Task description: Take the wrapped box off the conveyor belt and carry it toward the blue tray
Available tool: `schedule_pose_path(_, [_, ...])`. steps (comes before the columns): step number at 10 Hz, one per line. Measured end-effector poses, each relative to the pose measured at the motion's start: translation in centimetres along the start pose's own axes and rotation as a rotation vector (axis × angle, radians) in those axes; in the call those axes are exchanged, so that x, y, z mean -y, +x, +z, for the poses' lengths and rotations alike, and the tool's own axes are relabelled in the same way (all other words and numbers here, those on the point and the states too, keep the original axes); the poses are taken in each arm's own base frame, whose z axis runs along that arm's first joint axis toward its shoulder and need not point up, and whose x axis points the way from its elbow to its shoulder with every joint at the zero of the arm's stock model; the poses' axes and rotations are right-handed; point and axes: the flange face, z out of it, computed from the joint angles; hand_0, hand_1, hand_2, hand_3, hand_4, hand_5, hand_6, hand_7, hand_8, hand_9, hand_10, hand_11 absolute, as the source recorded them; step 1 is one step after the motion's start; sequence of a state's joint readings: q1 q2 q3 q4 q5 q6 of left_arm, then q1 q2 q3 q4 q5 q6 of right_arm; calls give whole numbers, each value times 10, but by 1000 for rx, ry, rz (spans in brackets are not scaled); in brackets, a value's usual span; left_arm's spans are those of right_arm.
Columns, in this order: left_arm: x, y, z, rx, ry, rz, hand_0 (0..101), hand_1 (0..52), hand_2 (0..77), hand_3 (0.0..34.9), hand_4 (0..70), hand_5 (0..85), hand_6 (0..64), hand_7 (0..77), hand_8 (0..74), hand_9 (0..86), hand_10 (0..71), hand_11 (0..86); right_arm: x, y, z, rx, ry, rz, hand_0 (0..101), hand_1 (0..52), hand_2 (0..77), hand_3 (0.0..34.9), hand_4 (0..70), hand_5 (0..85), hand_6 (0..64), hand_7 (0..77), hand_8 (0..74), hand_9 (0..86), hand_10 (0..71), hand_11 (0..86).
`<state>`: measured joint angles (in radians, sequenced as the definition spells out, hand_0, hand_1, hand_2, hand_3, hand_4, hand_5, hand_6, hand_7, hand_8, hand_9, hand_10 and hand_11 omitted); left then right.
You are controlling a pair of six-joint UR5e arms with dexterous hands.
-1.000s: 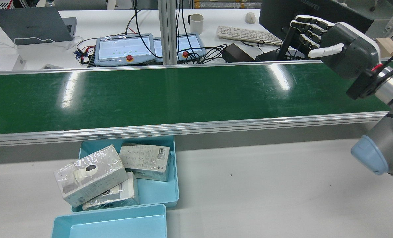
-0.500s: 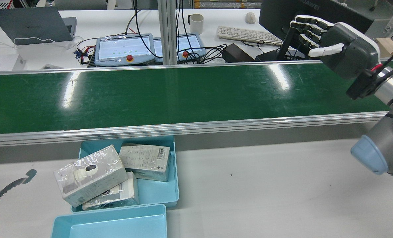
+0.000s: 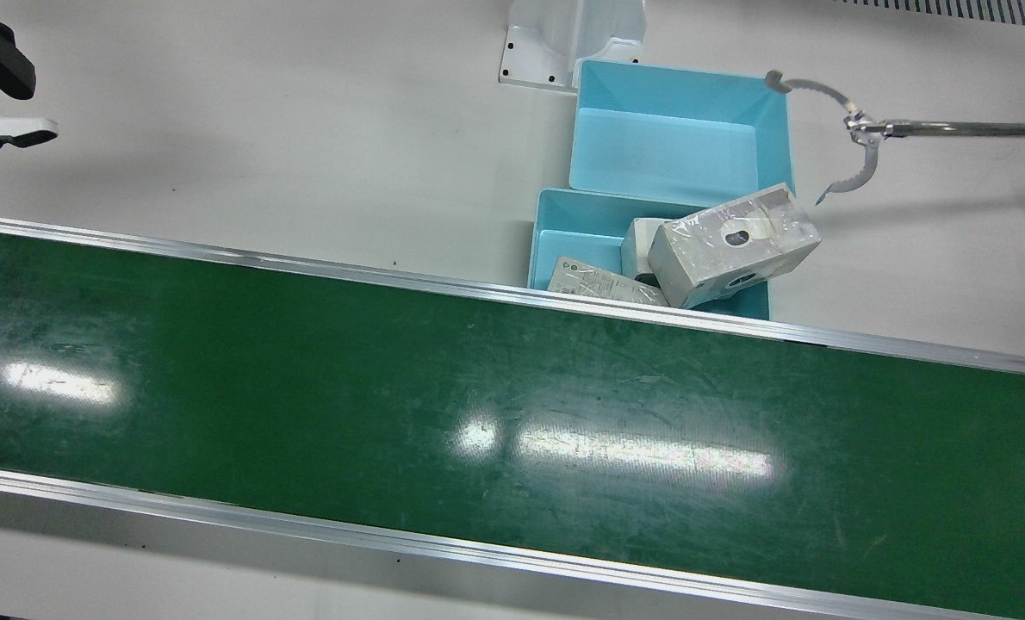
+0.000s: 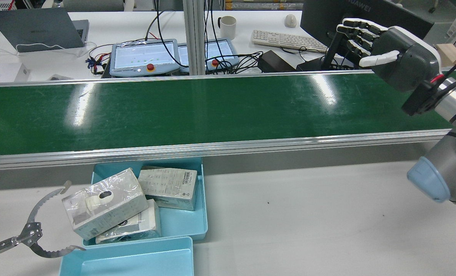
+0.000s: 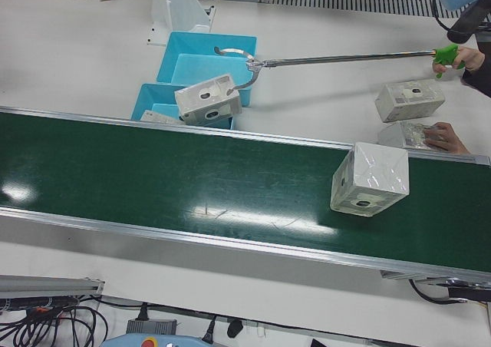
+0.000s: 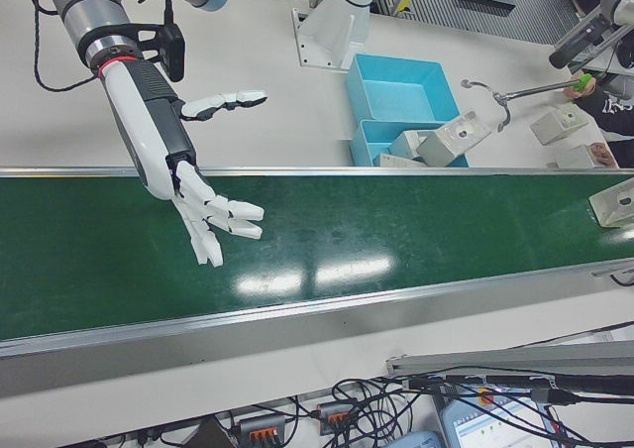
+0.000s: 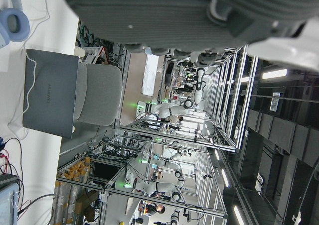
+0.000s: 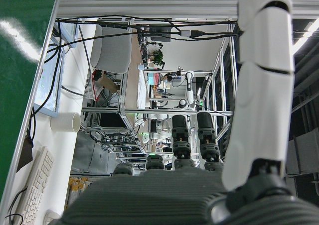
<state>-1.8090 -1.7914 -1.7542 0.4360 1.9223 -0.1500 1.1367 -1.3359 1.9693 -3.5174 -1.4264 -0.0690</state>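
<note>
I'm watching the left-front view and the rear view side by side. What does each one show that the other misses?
Only the left-front view shows the whole wrapped box standing on the conveyor belt, two more boxes on the table, and a person's hands.

Only the rear view shows the right hand, open above the belt's far edge, and the desks behind.

Both show the blue tray, the wrapped boxes piled in it, and the grabber tool reaching toward them.

right hand (image 6: pixel 203 215) — fingers spread, above green belt (image 6: pixel 396 235)
</note>
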Motion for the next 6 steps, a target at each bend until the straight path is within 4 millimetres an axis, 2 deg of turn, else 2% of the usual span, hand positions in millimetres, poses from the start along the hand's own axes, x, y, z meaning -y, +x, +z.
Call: schedule_pose_path(6, [0,0,0,0,0,0,0,0,11,0,0,11,0,5,5,0,5,0,0,-1,-2,1,0,1,473,125,104,66,109,224,38,175,5,49,0,16])
